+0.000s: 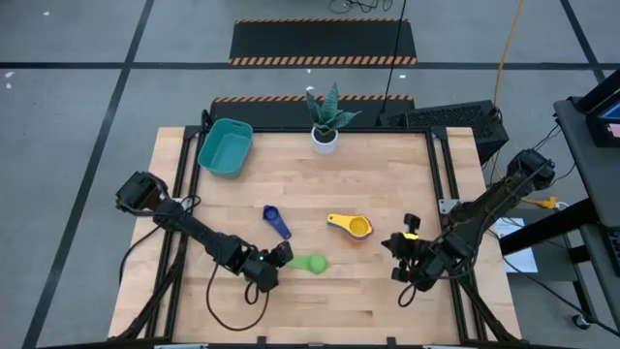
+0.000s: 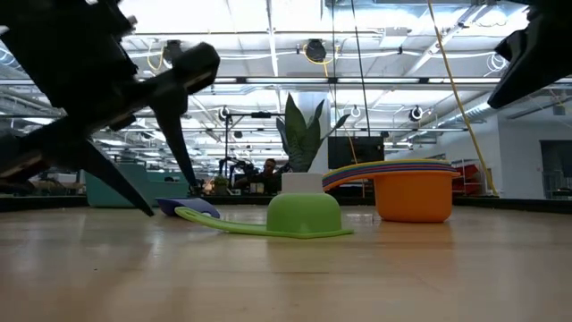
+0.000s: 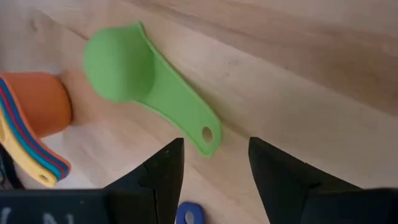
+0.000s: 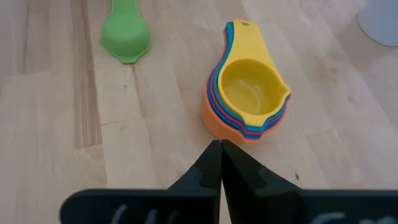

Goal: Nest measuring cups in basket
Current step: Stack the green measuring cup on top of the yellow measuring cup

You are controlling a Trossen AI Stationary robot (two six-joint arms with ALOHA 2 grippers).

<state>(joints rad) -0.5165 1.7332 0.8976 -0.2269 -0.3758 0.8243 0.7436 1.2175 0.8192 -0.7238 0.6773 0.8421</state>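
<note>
Two cups are seen lying loose on the wooden table [image 1: 387,174]: a green measuring cup [image 1: 312,263], bowl down, and a dark blue cup [image 1: 276,221] a little beyond it. A nested stack [image 1: 352,227] with the yellow cup on top and orange at the bottom is set near the table's middle. The teal basket [image 1: 226,147] is placed at the far left corner, well apart from all of them, beside a small potted plant [image 1: 325,121]. The left gripper [image 3: 214,165] is held low over the green cup's handle end, jaws parted to either side and nothing yet grasped. The right gripper [image 4: 219,163] is kept clenched and empty, near the stack. Picking up the green cup appears to be the step in hand; closing squarely on the thin flat handle is judged to be what comes next
</note>
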